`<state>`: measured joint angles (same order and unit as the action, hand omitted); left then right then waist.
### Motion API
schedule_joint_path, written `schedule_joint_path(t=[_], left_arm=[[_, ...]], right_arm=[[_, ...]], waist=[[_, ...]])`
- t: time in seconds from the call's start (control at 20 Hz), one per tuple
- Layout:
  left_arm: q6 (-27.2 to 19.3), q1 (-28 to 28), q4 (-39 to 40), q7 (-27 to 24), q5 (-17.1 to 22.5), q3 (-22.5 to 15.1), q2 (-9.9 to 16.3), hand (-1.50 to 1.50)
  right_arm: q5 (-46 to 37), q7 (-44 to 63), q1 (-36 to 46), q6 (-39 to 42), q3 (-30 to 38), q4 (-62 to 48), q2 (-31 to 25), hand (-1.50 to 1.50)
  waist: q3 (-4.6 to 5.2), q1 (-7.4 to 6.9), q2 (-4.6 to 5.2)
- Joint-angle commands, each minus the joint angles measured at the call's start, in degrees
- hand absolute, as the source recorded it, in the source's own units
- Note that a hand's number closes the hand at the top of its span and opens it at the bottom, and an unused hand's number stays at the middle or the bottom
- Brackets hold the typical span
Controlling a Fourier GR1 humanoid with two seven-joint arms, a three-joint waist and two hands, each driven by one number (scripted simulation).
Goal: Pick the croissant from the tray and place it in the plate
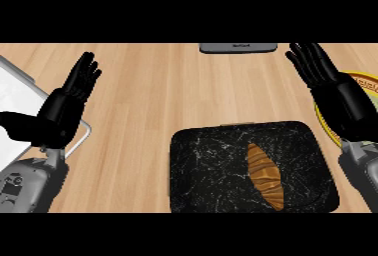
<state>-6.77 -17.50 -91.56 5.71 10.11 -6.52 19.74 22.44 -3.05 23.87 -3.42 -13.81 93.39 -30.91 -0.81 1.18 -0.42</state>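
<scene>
A kitchen: wooden countertop (pixel 162 90), black marbled tray (pixel 214 170) with a croissant (pixel 266 175), yellow-rimmed plate (pixel 367 80).

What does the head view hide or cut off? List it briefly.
Head view: the right hand and its forearm cover much of the yellow-rimmed plate; the left hand overlaps the white object at the left edge; the grey item is cropped at the top; the croissant on the black tray shows fully.
</scene>
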Motion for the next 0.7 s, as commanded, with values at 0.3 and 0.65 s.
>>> schedule_joint_path(t=[0.3,0.65], left_arm=[[-1.23,5.85,6.39,4.75,-0.35,1.09,0.31,0.0],[-1.04,7.55,8.33,4.71,-0.24,1.61,-0.4,0.0]], right_arm=[[-9.43,-7.69,5.7,18.97,-0.92,-0.71,-14.12,1.5],[-1.52,-31.72,-11.18,29.3,0.79,-19.58,-3.78,-1.5]], waist=[[1.64,-2.42,-0.57],[0.54,-2.16,1.34]])
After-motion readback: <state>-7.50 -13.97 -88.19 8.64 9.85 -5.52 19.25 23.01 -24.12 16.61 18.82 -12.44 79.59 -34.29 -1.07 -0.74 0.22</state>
